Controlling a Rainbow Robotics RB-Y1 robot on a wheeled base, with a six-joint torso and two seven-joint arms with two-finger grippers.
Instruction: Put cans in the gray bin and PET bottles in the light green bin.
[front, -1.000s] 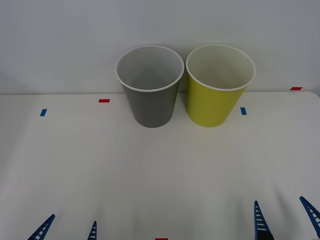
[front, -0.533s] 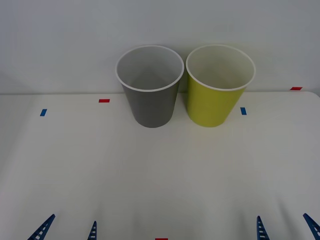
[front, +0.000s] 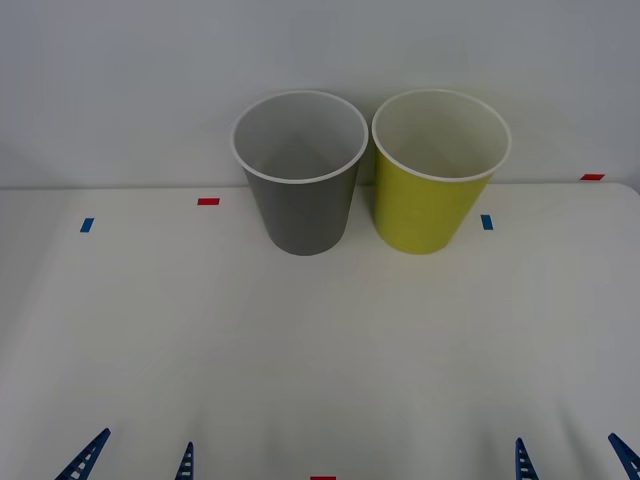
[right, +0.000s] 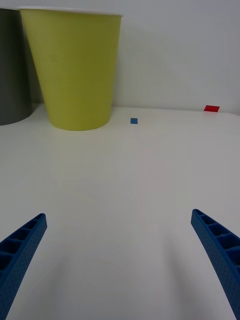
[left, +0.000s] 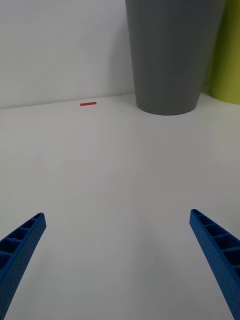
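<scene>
- Left hand (front: 135, 458) low at the near edge of the white worktop (front: 320, 340), well short of the gray bin (front: 300, 170); blue ribbed fingers (left: 20, 250) spread wide, released, nothing between them.
- Right hand (front: 572, 458) likewise low at the near edge, well short of the gray bin and off to its right; fingers (right: 217, 250) spread wide, released, empty.
- Compared with a second ago: right hand drawn back toward the near edge, far less of its fingers showing in the front view; left hand unchanged; both bins unmoved.
- Gray bin upright at the far side of the worktop, against the pale wall; light green bin (front: 440, 170) upright just beside it on its right, sides close at the rims.
- Front view alone looks down into both bins: pale insides, white rims.
- Left wrist view: gray bin (left: 172, 55) from the side, red tape mark (left: 88, 104) on the worktop beside it.
- Right wrist view: light green bin (right: 75, 70) from the side, with a blue mark (right: 134, 120) and a red mark (right: 212, 108) beyond it, away from the gray bin (right: 12, 70).
</scene>
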